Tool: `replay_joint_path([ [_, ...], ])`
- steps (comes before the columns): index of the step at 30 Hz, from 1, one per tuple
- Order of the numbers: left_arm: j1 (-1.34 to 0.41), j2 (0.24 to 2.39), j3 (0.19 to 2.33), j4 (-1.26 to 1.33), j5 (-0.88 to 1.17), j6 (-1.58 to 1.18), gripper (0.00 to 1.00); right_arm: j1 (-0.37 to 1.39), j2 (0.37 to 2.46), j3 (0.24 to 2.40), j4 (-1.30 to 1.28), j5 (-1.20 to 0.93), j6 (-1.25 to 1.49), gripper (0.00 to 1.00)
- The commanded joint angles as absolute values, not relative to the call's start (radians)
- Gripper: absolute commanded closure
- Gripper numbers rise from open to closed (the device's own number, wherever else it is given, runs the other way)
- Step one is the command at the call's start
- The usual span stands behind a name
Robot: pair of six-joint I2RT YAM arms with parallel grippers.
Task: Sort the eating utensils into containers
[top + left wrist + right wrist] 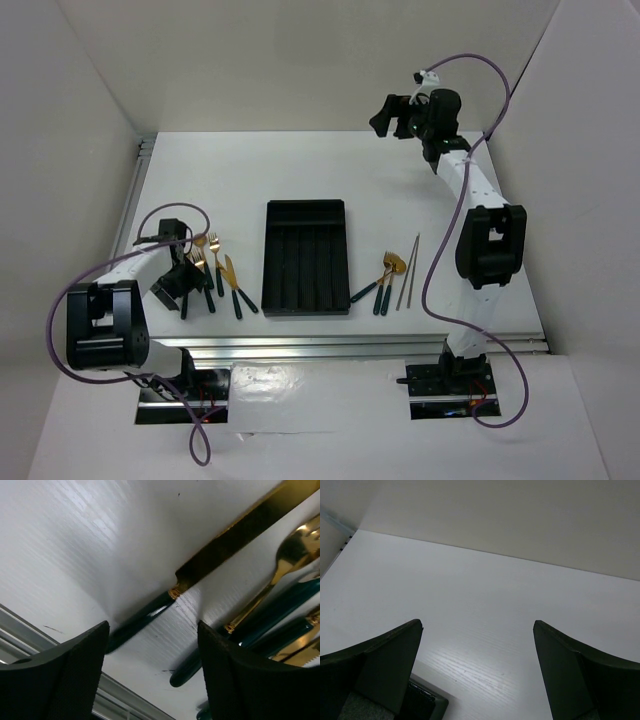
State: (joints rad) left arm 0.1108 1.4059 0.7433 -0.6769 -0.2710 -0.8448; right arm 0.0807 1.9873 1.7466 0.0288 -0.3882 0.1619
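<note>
Knife [235, 535], worktop [300, 160] near-left: probably stiff, light, slippery; take at handle [142, 617]. Left fingers [60, 675] apart astride it; right fingers [380, 665] apart.

One tray [268, 258] is there, seemingly with five long compartments. At its 9 o'clock lies one overlapping cutlery cluster [231, 272] of at least four pieces; the exact number is unclear. At its 3 o'clock lie three cutlery pieces [386, 270] and two chopsticks [407, 275].
</note>
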Motion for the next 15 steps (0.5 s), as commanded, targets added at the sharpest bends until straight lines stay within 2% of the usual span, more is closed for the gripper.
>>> replay_joint_path([
  [1, 0.115, 1.436, 0.742, -0.687, -0.267, -0.88, 0.24, 0.086, 1.999, 1.818, 0.011, -0.376, 0.146, 0.0],
  [3, 0.115, 1.451, 0.742, -0.687, -0.278, -0.893, 0.32, 0.086, 1.999, 1.818, 0.011, -0.376, 0.146, 0.0],
  [5, 0.115, 1.466, 0.742, -0.687, -0.288, -0.893, 0.35, 0.086, 2.008, 1.827, 0.002, -0.376, 0.146, 0.0],
  [11, 0.124, 1.477, 0.742, -0.676, -0.288, -0.903, 0.6, 0.086, 2.017, 1.838, -0.008, -0.376, 0.146, 0.0],
  [14, 0.124, 1.477, 0.732, -0.663, -0.27, -0.904, 0.63, 0.086, 2.017, 1.838, -0.008, -0.376, 0.146, 0.0],
  [15, 0.124, 1.477, 0.718, -0.652, -0.25, -0.904, 0.68, 0.086, 2.017, 1.838, -0.008, -0.367, 0.146, 0.0],
])
